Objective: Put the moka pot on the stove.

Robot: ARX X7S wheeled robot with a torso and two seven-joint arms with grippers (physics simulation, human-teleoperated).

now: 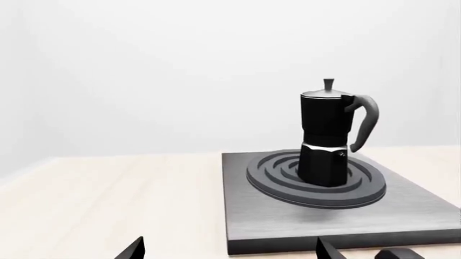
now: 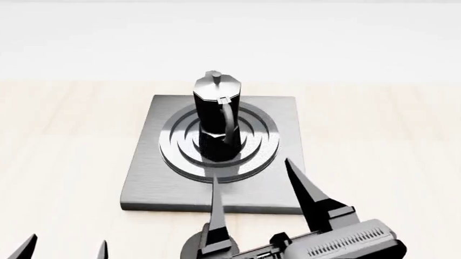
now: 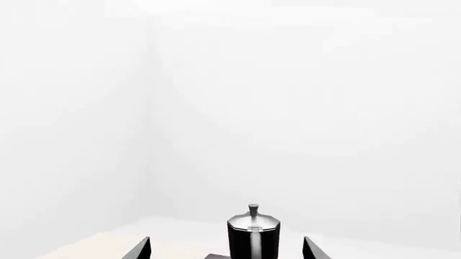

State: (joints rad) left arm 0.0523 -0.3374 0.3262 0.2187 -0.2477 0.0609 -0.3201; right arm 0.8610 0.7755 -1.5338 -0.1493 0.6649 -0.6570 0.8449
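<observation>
The moka pot [image 2: 216, 116] stands upright on the dark concentric rings at the middle of the stove [image 2: 148, 178], its silver lid and knob on top and its curved black handle turned toward the robot. The stove lies flat on the pale wooden bench [image 2: 58, 145].

The right gripper [image 2: 263, 194] is open and empty: its two dark fingers are spread wide and point toward the pot, their tips over the near edge of the stove. The pot sits just ahead of this gripper, beyond its fingertips and roughly in line with the gap between them, apart from both fingers. In the right wrist view the pot [image 3: 253, 234] shows between the two finger tips, further out than they reach, with a plain white wall behind it.

The left gripper [image 2: 65, 249] is also open and holds nothing; only its two finger tips show at the lower edge of the head view, spread apart over bare bench. The stove and pot lie ahead of it and off to its right side, well apart from its fingers. In the left wrist view the pot [image 1: 330, 135] stands on the rings of the stove [image 1: 252, 216] with its handle pointing to the side away from this gripper's centre line.
</observation>
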